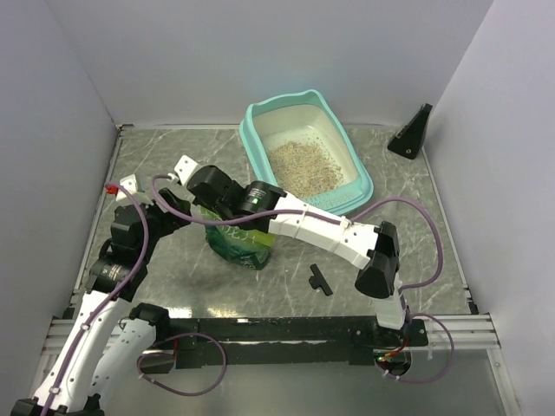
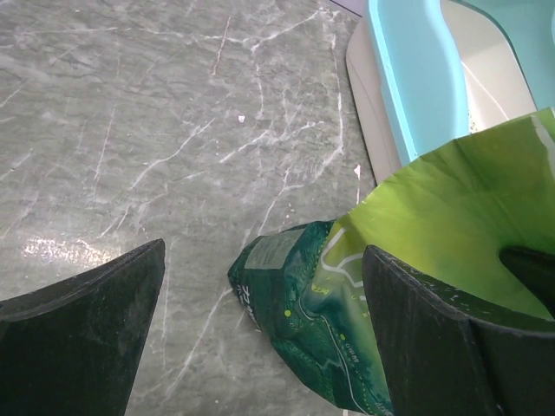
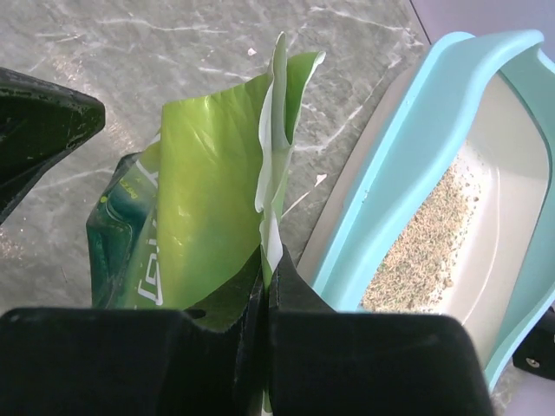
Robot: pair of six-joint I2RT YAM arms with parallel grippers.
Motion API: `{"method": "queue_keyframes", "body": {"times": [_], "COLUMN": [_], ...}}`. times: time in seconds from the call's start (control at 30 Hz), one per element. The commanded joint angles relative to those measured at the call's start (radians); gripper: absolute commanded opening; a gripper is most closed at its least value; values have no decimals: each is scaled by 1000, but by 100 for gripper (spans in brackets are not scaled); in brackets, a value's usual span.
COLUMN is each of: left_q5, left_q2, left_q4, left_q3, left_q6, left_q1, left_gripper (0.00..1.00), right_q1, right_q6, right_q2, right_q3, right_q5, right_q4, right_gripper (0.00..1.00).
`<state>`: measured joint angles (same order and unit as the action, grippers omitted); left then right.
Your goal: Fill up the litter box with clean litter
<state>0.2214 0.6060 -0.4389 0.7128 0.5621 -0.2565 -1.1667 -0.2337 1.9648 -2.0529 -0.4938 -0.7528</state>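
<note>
The teal-rimmed litter box (image 1: 357,165) stands at the back of the table, and clean litter (image 1: 303,166) covers part of its cream pan. In front of it a small green bag (image 1: 238,244) sits on the table. My right gripper (image 1: 224,212) is shut on the bag's light-green top edge (image 3: 282,130), its fingertips (image 3: 299,277) pressed together on the flap; the right gripper (image 3: 267,260) is just left of the litter box (image 3: 408,156) and the litter (image 3: 425,234). My left gripper (image 2: 264,251) is open, held up in the air to the left of the bag.
A black wedge-shaped block (image 1: 412,134) stands at the back right corner. A small black T-shaped piece (image 1: 319,279) lies on the marbled table near the right arm. White walls close in the left, back and right sides.
</note>
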Motion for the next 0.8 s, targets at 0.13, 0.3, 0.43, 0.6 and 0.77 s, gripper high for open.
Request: {"method": "queue_keyframes", "body": {"times": [0.13, 0.3, 0.43, 0.6, 0.77], "left_q5": [38, 50, 39, -40, -122], "left_q2": [-17, -20, -20, -38, -144], "left_q4": [5, 0, 8, 64, 141], "left_q3": [14, 14, 13, 10, -33], "left_q6": [12, 15, 21, -33, -111], "left_q1": [5, 5, 5, 5, 5], "left_gripper": [99, 99, 99, 99, 99], "right_q1": [-39, -99, -132, -136, -134], "right_q6": [63, 122, 158, 171, 151], "right_q2": [-139, -217, -250, -273, -293], "right_q3": [22, 167, 272, 318, 333], "right_q5": [9, 46, 23, 28, 15], "right_q4": [40, 72, 133, 147, 136], "right_gripper": [0, 0, 0, 0, 0]}}
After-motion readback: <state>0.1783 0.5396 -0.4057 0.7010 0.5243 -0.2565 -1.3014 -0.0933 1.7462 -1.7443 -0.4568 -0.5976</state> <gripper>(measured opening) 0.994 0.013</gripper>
